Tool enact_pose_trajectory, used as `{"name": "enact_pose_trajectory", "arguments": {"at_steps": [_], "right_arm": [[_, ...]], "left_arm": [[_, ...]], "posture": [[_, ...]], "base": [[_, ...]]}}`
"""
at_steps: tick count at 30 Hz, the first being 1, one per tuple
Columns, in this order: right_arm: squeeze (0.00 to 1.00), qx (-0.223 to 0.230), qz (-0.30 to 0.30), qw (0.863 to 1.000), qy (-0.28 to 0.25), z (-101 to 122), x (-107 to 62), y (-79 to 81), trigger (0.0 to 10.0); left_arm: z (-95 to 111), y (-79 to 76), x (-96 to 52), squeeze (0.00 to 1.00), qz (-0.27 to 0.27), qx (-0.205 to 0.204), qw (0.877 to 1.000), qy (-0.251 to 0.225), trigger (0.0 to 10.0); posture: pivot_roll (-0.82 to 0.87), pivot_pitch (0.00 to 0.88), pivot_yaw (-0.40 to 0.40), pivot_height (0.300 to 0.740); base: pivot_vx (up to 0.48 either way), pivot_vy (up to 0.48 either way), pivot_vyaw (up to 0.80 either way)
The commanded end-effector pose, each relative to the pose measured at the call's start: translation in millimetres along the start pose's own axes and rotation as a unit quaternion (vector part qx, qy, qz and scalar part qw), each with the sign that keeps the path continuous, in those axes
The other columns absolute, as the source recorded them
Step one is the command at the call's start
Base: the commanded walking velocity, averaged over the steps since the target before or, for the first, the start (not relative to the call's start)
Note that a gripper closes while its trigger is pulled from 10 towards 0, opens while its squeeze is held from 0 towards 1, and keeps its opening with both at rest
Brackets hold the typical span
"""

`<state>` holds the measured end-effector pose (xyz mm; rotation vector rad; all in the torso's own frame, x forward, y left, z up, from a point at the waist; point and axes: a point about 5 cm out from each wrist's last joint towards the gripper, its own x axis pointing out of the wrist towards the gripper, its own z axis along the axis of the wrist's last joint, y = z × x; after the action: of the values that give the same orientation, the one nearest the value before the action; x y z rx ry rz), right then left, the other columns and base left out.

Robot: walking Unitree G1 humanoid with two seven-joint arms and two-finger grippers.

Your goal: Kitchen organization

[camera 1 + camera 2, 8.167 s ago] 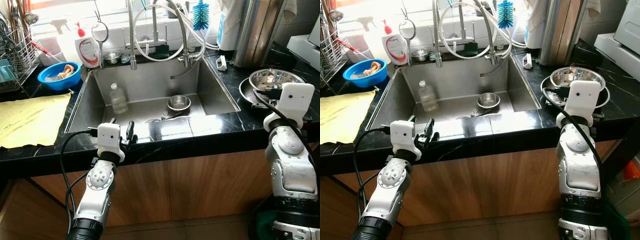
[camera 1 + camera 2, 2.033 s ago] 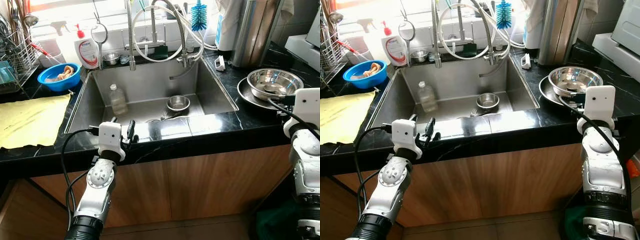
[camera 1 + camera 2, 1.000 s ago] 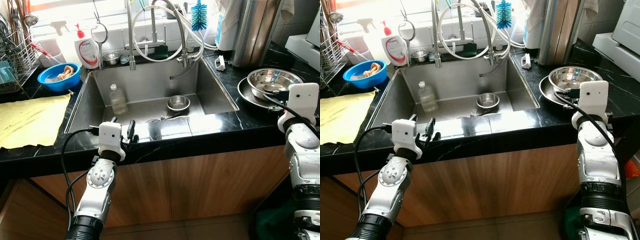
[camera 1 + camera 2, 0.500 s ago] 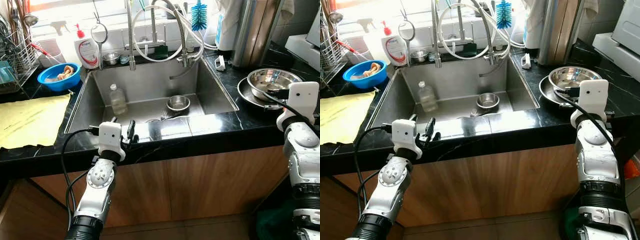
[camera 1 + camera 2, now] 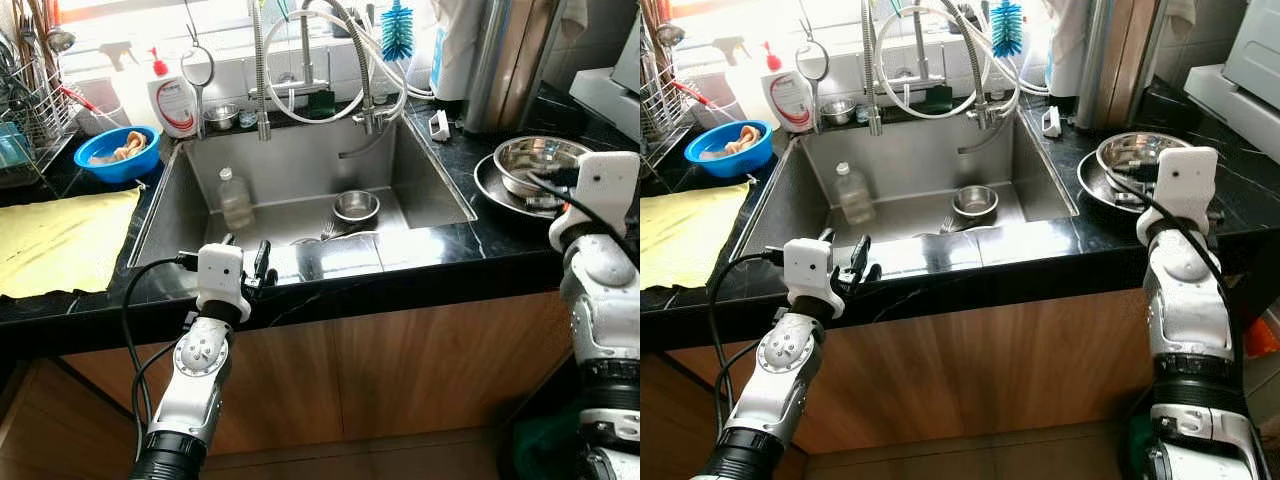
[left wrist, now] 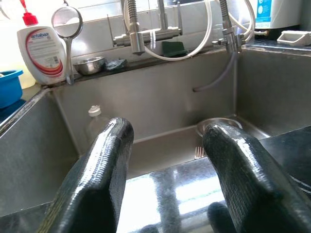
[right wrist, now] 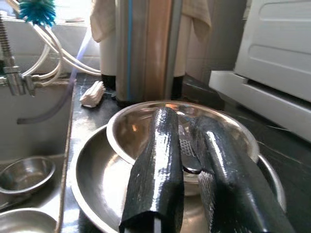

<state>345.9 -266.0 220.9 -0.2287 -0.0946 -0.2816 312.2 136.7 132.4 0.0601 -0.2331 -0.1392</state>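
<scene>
R end effector [image 7: 187,170]: at rim of shiny steel mixing bowl [image 7: 136,124], fingers nearly together, gripping handle of steel utensil.
Bowl loc: nested in wide steel pan [image 7: 95,189], black tabletop [image 5: 455,160] R of sink [image 5: 180,210].
L end effector [image 6: 167,160]: fingers apart, idle at sink front.
Tip: straddle rim squarely before closing; thin wall prob slips.

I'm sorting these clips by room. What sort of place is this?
A home kitchen, most likely: a steel sink set in a black stone counter, with a pull-down faucet, a dish soap bottle and a rack of utensils beside it.
</scene>
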Motion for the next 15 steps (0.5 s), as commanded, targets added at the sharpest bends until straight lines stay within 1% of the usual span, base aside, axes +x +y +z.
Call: {"name": "enact_pose_trajectory", "arguments": {"at_steps": [1, 6, 8, 10, 13, 15], "right_arm": [[0.00, 0.002, 0.011, 0.999, -0.043, 18.3, 0.9, 8.5, 10.0], [0.00, 0.000, 0.027, 0.997, -0.073, 28.8, 1.0, 13.6, 10.0], [0.00, -0.010, 0.057, 0.991, -0.119, 44.5, -1.7, 22.8, 10.0], [0.00, -0.006, 0.082, 0.987, -0.140, 51.8, -3.6, 29.3, 10.0], [0.00, 0.006, 0.119, 0.981, -0.153, 55.7, -5.5, 37.7, 10.0], [0.00, 0.026, 0.167, 0.976, -0.136, 52.6, -7.3, 47.8, 10.0]], "left_arm": [[1.3, 3.3, 1.4, 0.00, 0.003, 0.011, 1.000, 0.000, 10.0], [1.4, 4.8, 1.4, 0.00, 0.005, 0.012, 1.000, 0.000, 10.0], [1.2, 5.0, 1.4, 0.00, 0.006, 0.012, 1.000, 0.000, 10.0], [1.1, 4.5, 1.4, 0.00, 0.005, 0.012, 1.000, 0.000, 10.0], [1.1, 3.3, 1.6, 0.00, 0.004, 0.011, 1.000, -0.001, 10.0], [1.1, 3.0, 1.4, 0.00, 0.004, 0.010, 1.000, -0.001, 10.0]], "posture": [[-0.15, 0.000, 0.120, 0.740], [-0.15, 0.000, 0.119, 0.740], [-0.15, 0.000, 0.119, 0.740], [-0.15, 0.000, 0.119, 0.740], [-0.15, 0.000, 0.119, 0.740], [-0.15, 0.000, 0.118, 0.740]], "base": [[0.000, 0.000, 0.00], [0.000, 0.000, 0.00], [0.000, 0.000, 0.00], [0.000, 0.000, 0.00], [0.000, 0.000, 0.00], [0.000, 0.000, 0.00]]}}
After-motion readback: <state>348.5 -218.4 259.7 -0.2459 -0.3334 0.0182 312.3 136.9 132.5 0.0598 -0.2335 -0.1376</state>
